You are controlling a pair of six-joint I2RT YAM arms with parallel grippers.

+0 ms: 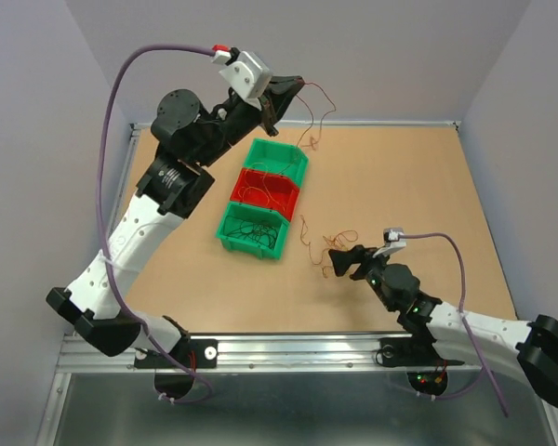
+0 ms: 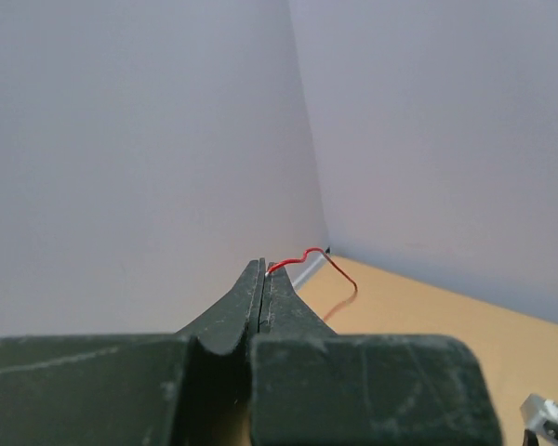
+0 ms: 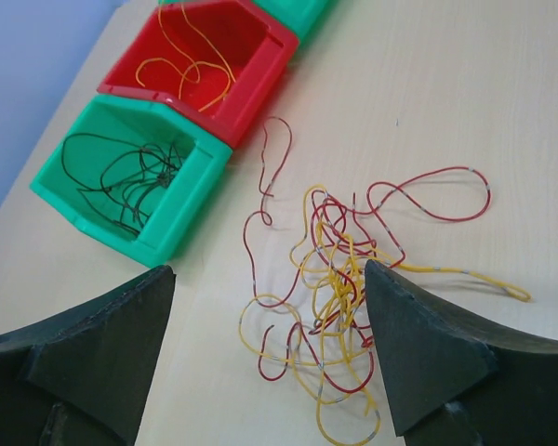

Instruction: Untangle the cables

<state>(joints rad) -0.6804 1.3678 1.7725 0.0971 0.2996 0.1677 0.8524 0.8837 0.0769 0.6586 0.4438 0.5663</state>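
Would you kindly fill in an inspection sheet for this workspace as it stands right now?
Surface: tan tabletop, loose wires beside the bins.
Job's things: red and yellow tangle loose on the table; one red wire lifted clear.
Bins: near green bin holds dark wires; red bin holds orange-yellow wires; far green bin, contents cannot be told.
Clutter: nothing seen.
Grippers: left claw shut on the red wire, raised above the far end of the bins; right claw open, straddling the tangle.
Cables: purple arm cables loop off the table.
Surroundings: plain grey walls.
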